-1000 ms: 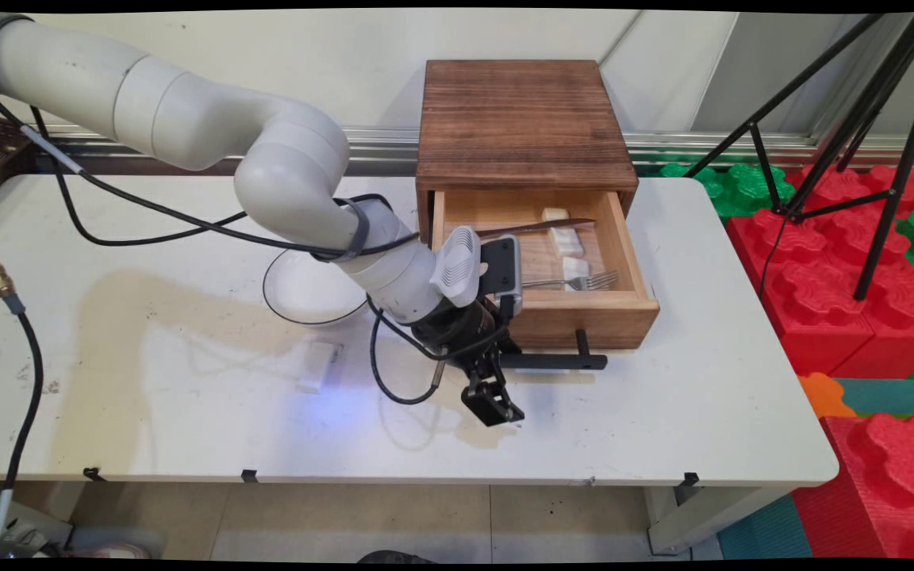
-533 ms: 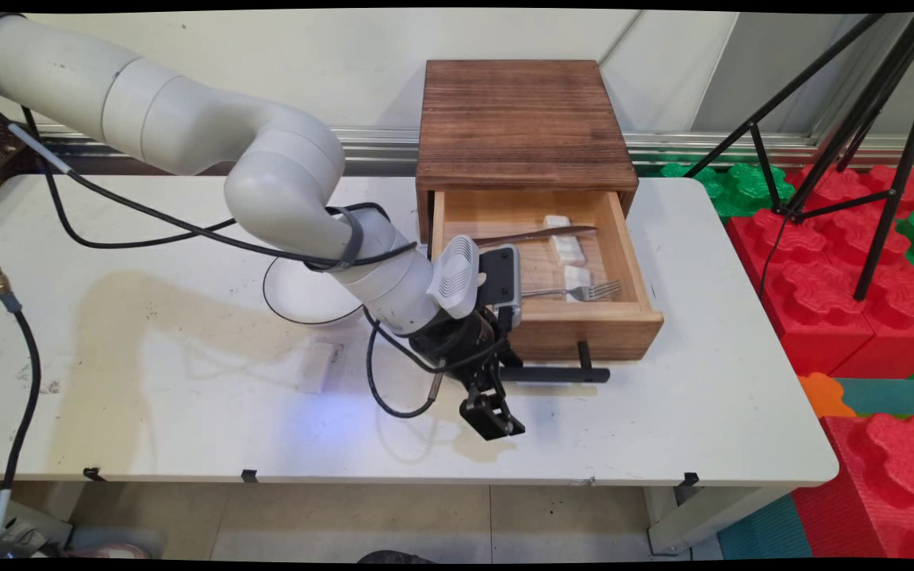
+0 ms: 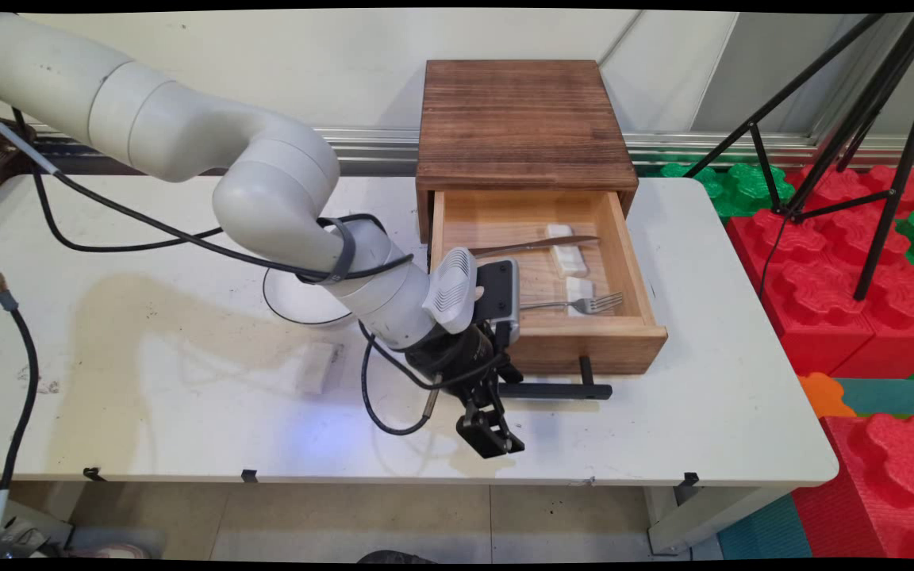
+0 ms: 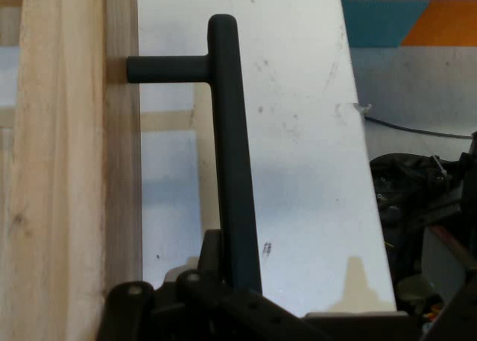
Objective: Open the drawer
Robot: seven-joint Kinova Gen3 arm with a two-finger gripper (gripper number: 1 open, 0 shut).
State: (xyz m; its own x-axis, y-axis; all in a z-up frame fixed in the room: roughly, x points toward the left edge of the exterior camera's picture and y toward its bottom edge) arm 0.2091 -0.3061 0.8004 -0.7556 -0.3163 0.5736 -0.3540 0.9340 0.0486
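Two small white blocks [image 3: 568,258] lie in the open drawer [image 3: 596,345] with a knife [image 3: 536,244] across the far one and a fork [image 3: 576,303] across the near one. The drawer stands drawn well out of its dark wooden cabinet [image 3: 524,119], towards the near edge of the tabletop [image 3: 703,412], so most of its inside shows from above. My hand [image 3: 493,434] is low over the tabletop at the left end of the drawer's black bar handle [image 3: 556,390]. Looking along the hand, I see that handle [image 4: 231,170] run straight down into my black linkage, with the pale wooden drawer front [image 4: 67,170] just beside it. The grip itself is wide open, so the hand is not clamped on the bar. As things lie, the drawer is open and the cutlery in it is untouched. Behind my arm to the left sits a white dish [image 3: 298,305], and nearer, well apart from the hand, a third white block [image 3: 317,366] rests on the bare tabletop. Right of the tabletop stand a black tripod [image 3: 862,119] and red foam blocks [image 3: 862,317].
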